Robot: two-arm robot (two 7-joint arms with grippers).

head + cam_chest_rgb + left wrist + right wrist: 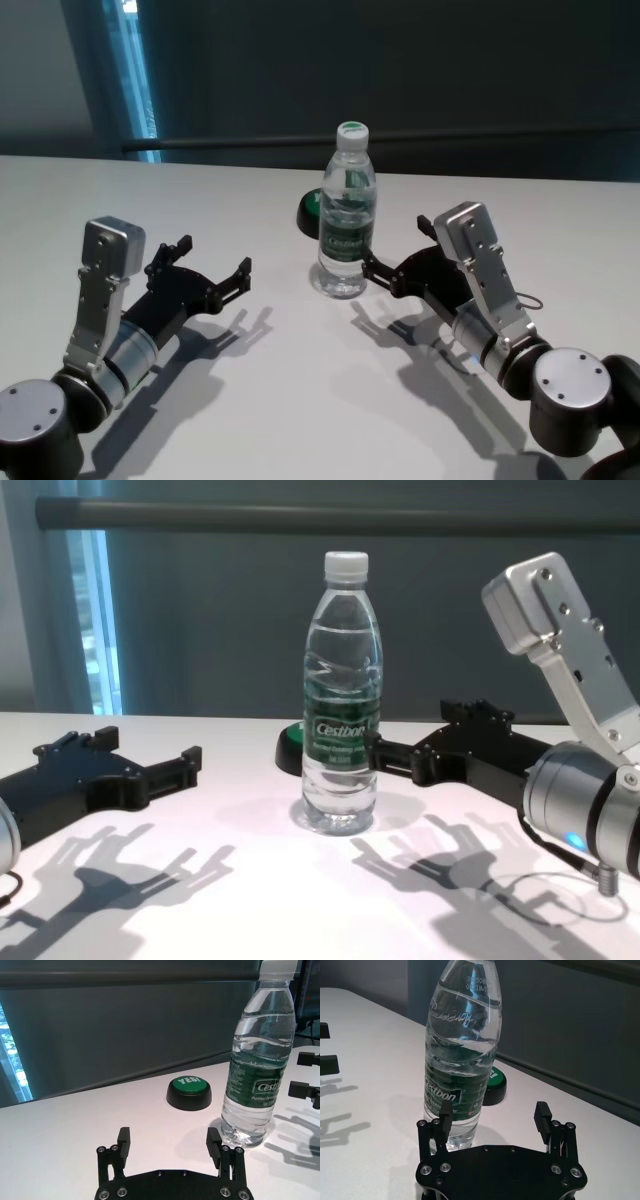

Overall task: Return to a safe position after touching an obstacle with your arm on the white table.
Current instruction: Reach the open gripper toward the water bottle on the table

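The obstacle, a clear water bottle (346,215) with a white cap and dark green "Cestbon" label, stands upright mid-table on the white table (300,400). My right gripper (398,247) is open just right of it, low over the table. Its near fingertip (372,267) lies against the bottle's lower side and seems to touch it. In the right wrist view the bottle (462,1050) rises just beyond one finger (445,1112). My left gripper (214,258) is open and empty, left of the bottle and apart from it. The bottle also shows in the chest view (342,710) and the left wrist view (260,1070).
A low black round button with a green "YES!" top (189,1091) sits on the table just behind the bottle, toward my left. The table's far edge (200,160) meets a dark wall. Bare white tabletop lies in front of both grippers.
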